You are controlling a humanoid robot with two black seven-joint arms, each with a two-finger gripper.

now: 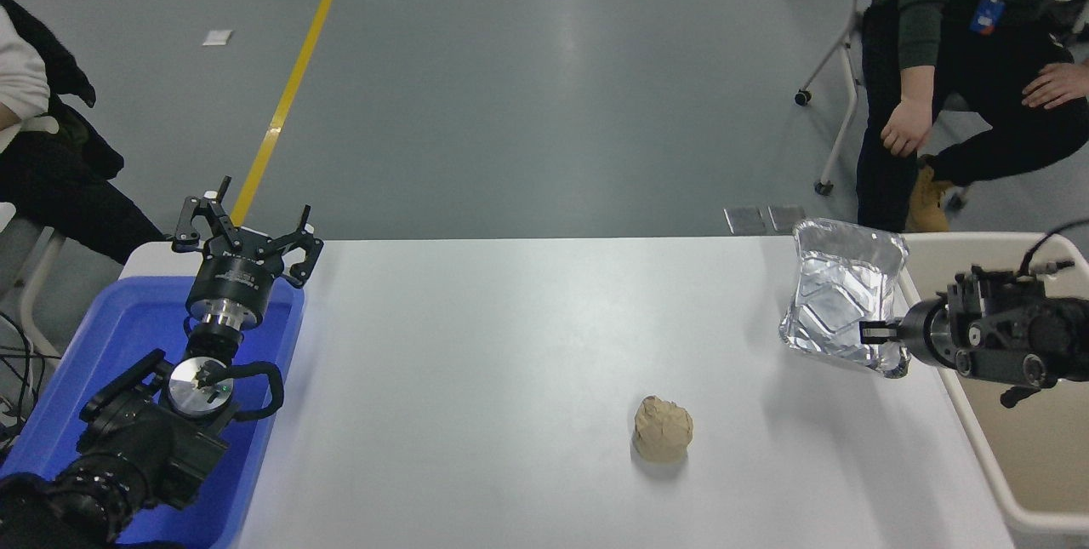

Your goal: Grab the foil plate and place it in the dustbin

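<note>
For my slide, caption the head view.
Right end effector lifts foil plate beside dustbin.

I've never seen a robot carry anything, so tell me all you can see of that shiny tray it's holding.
The foil plate is a thin silver aluminium tray, rectangular with rounded corners, a crinkled rim and embossed lines on its bottom. It hangs lifted off the white table, tilted steeply so its inside faces the camera. The right gripper pinches its near right rim. It sits just left of the beige dustbin, not in it.
</note>
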